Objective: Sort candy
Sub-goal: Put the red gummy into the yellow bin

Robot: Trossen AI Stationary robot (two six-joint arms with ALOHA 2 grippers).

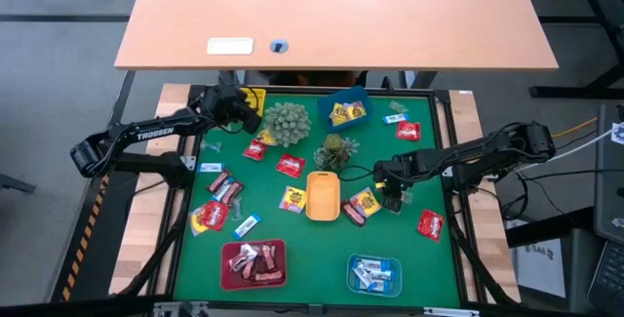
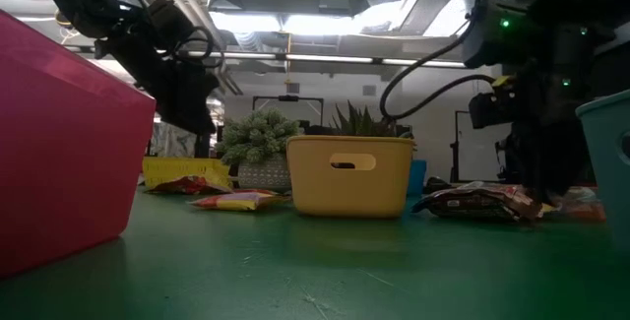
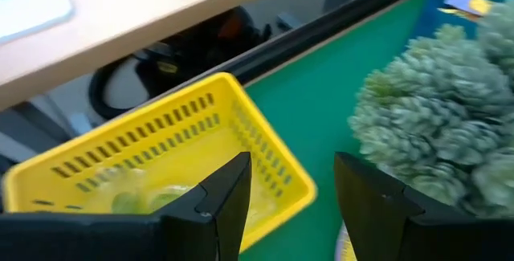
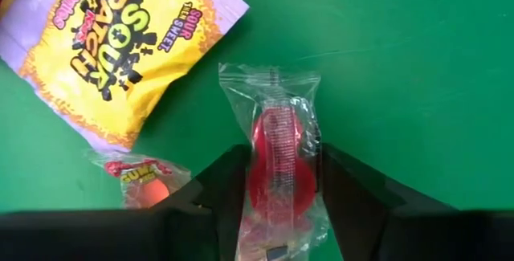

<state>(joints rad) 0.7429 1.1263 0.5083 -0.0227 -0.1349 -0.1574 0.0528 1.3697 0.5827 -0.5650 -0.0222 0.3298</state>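
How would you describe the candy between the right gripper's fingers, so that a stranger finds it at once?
Start at the orange tray in the middle of the green table, then look right to the right gripper. Between its fingers lies a round red sweet in a clear wrapper, beside a yellow Sour Patch bag. Unlike that flat printed bag, it is small, see-through and unprinted.
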